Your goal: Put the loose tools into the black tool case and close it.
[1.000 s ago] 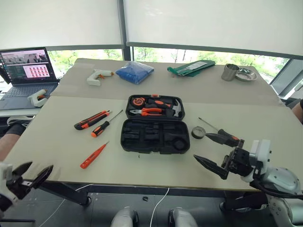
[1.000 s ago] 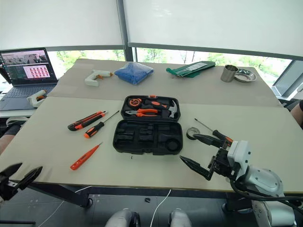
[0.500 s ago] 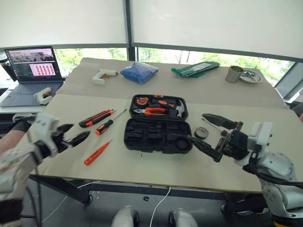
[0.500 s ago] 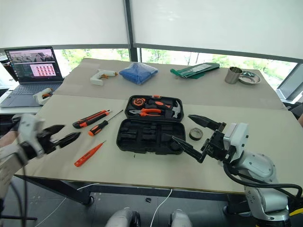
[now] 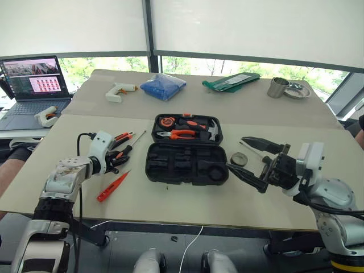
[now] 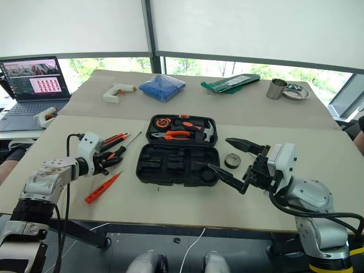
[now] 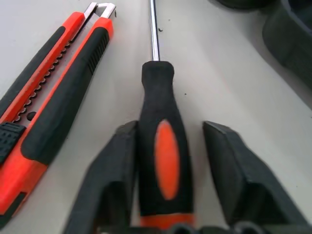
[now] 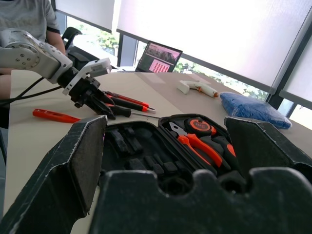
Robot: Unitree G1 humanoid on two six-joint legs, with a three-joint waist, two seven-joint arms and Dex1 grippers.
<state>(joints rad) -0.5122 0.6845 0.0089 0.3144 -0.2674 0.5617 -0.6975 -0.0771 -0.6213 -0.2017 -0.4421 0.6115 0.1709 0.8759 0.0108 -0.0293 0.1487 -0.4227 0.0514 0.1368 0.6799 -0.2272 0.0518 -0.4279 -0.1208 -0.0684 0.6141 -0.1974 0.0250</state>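
The black tool case (image 5: 170,166) lies open mid-table, its lid holding pliers, a hammer and a tape measure. To its left my left gripper (image 5: 120,156) is open, its fingers (image 7: 122,161) astride the handle of an orange-and-black screwdriver (image 7: 165,146); one finger touches it, the other stands apart. The utility knife (image 7: 53,112) lies alongside. The slim orange tester screwdriver (image 5: 112,186) lies nearer the table's front edge. My right gripper (image 5: 235,152) hovers wide open right of the case, over the small black tape roll (image 5: 238,159), and partly hides a second screwdriver (image 5: 250,149).
A white glue gun (image 5: 119,91), a blue bag (image 5: 162,86), a green packet (image 5: 230,81), a metal cup (image 5: 277,87) and a dish (image 5: 296,90) lie at the back. A laptop (image 5: 34,85) and another glue gun (image 5: 45,116) sit far left. A person (image 8: 24,14) sits beyond.
My left arm swung in from the front left corner to the screwdriver, and its fingers narrowed around the handle. The right gripper rose a little, then held still, open.
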